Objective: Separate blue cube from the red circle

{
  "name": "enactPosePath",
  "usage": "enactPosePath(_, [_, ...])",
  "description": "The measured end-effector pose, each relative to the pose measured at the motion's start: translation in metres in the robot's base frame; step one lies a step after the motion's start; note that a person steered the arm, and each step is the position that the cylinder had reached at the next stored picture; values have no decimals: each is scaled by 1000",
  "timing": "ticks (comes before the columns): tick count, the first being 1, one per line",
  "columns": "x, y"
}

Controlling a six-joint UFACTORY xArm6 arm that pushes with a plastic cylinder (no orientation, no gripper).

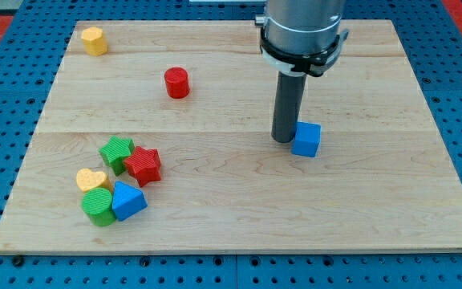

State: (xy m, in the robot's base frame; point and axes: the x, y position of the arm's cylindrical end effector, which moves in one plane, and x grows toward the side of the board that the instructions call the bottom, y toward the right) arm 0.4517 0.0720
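Wooden board (239,209) lies on blue pegboard. You have no pincer, only my tip (284,140), touching the blue cube (306,139) right of centre, well apart from the red circle (176,83). An off-centre push may let the cube rotate and slip away.

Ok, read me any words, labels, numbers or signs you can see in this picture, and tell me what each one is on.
None: no text, number or sign shows on the wooden board, the blue cube, the red circle, the other blocks or the arm above my tip.
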Motion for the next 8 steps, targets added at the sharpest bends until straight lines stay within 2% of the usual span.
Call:
enactPosePath(1, [-13, 37])
enactPosePath(2, [29, 73])
enactPosePath(3, [61, 68])
enactPosePath(4, [62, 68])
enactPosePath(5, [88, 13])
enactPosePath(6, [165, -68])
enactPosePath(7, [153, -158])
enactPosePath(8, [115, -183])
